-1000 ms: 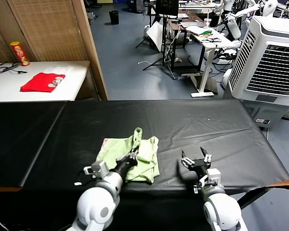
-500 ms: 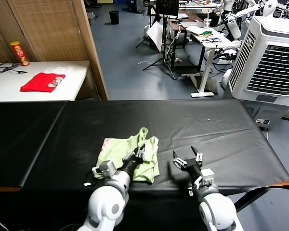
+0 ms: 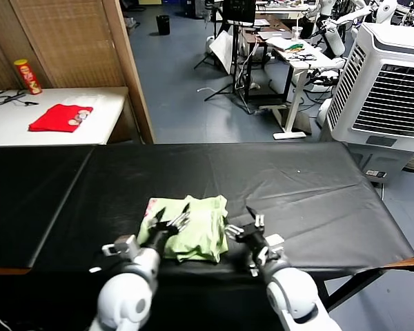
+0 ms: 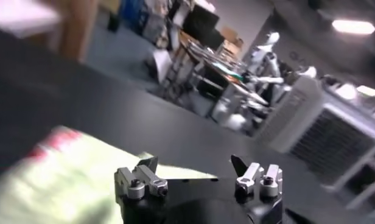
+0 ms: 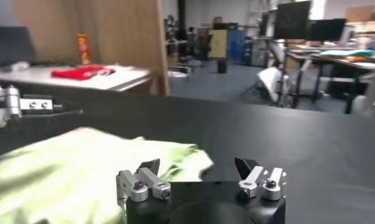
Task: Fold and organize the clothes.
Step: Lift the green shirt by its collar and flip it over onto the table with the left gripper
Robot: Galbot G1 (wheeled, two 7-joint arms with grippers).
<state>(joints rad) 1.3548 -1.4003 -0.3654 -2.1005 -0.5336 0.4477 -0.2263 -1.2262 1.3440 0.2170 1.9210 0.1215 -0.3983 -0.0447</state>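
One folded shirt (image 3: 188,227) lies seemingly lengthwise toward the robot, between left gripper (image 3: 170,218) and right gripper (image 3: 244,222), both fingers spread.

head: high, down | wrists: low, close | shared: shirt (image 3: 188,227)

The left gripper (image 4: 198,176) holds its jaws wide apart, with nothing between them. The pale green shirt (image 4: 59,176) lies on the black worktop (image 4: 114,115) under and beside one jaw (a red patch shows at its far edge). A white cooler (image 4: 324,125) stands beyond.
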